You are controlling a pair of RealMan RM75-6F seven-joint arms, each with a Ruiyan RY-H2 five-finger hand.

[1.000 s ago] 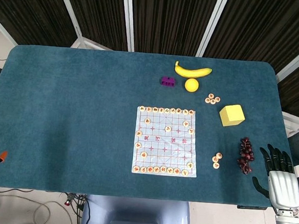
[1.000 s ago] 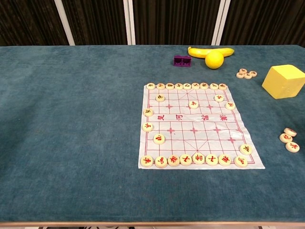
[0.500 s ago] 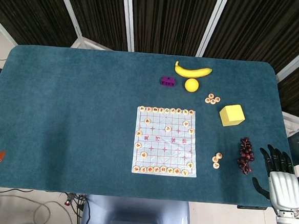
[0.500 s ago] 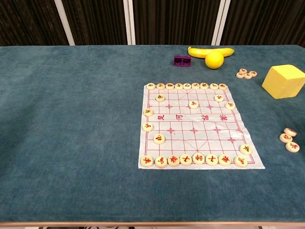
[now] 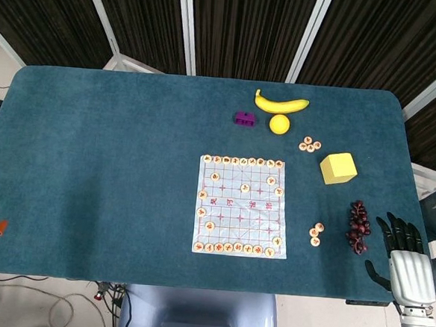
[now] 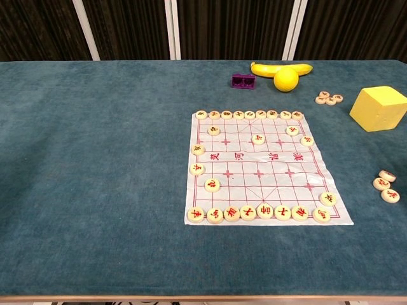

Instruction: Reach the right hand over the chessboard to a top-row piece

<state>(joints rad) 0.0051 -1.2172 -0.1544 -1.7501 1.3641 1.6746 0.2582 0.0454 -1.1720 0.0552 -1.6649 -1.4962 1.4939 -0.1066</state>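
None of the reach looks done yet: the right robot hand [image 5: 409,273] sits at the table's [image 5: 91,162] near right corner, around five o'clock in the head view, outside the chest view altogether. Its dark fingers [image 5: 397,228] are spread apart and point toward twelve o'clock, holding nothing. The left robot hand shows only in the head view; just its orange-tipped fingers poke in at the head view's left edge.

The chessboard [image 5: 241,206] lies flat near the table's middle, well apart from the right robot hand, off toward ten o'clock from it. Its top-row pieces [image 5: 243,161] form a tidy line along the far edge, at the board's twelve o'clock side; the chest view shows the same row [image 6: 249,115] unbroken from corner to corner. No piece is touched.

Between hand and board sit a bunch of dark grapes [image 5: 358,226], just beside the fingertips at about eleven o'clock, and a few loose pieces [image 5: 316,233] further toward the board. A yellow block [image 5: 338,168] stands beyond the grapes toward twelve o'clock.

What remains, as I judge it, is the whole move: lifting over the grapes and loose pieces, crossing the board's right edge, and arriving above one far-row piece
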